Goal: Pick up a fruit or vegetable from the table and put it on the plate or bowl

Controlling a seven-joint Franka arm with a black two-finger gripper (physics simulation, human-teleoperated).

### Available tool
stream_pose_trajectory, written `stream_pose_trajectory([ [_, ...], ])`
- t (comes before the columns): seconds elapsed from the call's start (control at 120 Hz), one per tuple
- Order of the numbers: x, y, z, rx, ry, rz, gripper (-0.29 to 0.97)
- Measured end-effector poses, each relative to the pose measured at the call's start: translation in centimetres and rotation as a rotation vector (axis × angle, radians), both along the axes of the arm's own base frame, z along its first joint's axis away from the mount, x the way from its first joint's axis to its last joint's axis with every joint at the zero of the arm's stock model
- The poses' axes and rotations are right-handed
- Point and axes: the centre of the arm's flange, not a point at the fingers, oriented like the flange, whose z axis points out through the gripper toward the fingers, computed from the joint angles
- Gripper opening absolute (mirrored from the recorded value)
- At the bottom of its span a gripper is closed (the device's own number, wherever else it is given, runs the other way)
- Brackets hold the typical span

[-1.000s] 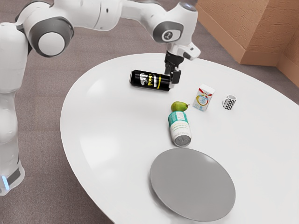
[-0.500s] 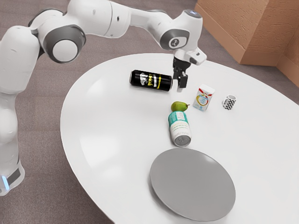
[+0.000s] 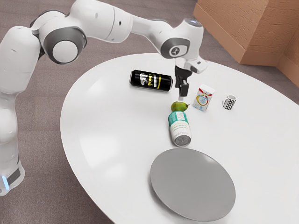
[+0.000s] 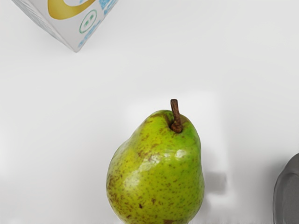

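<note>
The end effector (image 3: 182,92) hangs just above the green pear (image 3: 179,106), which lies on its side near the middle of the white surface (image 3: 107,126), with nothing gripping it. Whether the end effector is open or closed cannot be told from this angle. The pear (its brown stem (image 4: 175,116) roughly toward the milk carton (image 3: 204,97)) is just beside a teal can (image 3: 180,127). The grey plate (image 3: 192,184) sits by the surface's near edge, and a black can (image 3: 151,80) lies toward the far edge.
</note>
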Motion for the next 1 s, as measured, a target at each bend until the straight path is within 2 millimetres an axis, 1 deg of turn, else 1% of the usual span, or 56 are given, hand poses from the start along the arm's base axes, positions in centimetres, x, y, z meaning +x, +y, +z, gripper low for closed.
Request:
stream_pose_trajectory([
  [0.275, 0.0, 0.1, -1.4, -0.008, 0.002, -0.001, 0.68],
  [0.492, -0.3, 1.0, -2.6, -0.023, 0.013, 0.015, 0.68],
  [0.692, -0.2, 1.2, -3.4, -0.042, 0.015, 0.024, 0.68],
  [0.808, -0.2, 2.0, -3.7, -0.050, 0.015, 0.038, 0.68],
  [1.0, -0.2, 2.0, -3.8, -0.054, 0.013, 0.040, 0.68],
])
